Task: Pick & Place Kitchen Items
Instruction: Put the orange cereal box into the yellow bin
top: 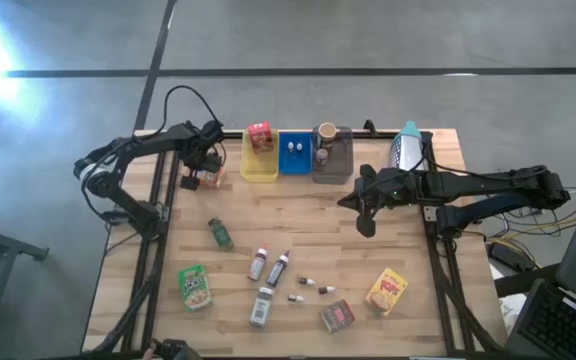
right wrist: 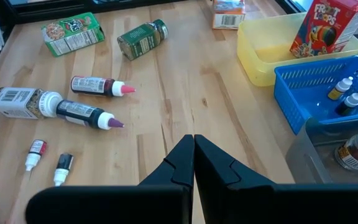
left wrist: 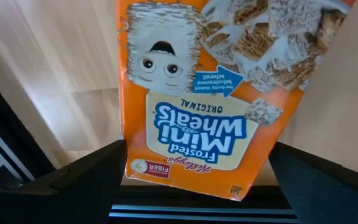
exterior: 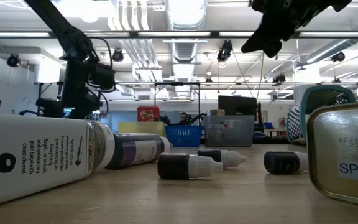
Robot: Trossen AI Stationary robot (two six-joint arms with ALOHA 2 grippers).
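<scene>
Hovering at the table's back left corner, the left gripper (top: 205, 172) has its fingers spread wide on either side of an orange cereal box (left wrist: 219, 93), which lies flat on the wood just left of the yellow tray (top: 259, 166); whether the fingers touch the box cannot be told. The right gripper (top: 366, 222) hangs above the bare middle of the table with its fingers pressed together on nothing. A red cereal box (right wrist: 330, 28) stands in the yellow tray, two small vials (right wrist: 345, 94) lie in the blue tray (right wrist: 328, 78), and a jar (right wrist: 355, 151) sits in the grey tray (top: 333, 160) beside it. Scattered over the front of the table are a green box (top: 195, 286), a green jar (top: 220, 234), two dark bottles (top: 268, 266), a white shaker (top: 261, 305), several tiny vials (top: 313, 288), a spice tin (top: 337, 316) and a yellow box (top: 388, 291).
</scene>
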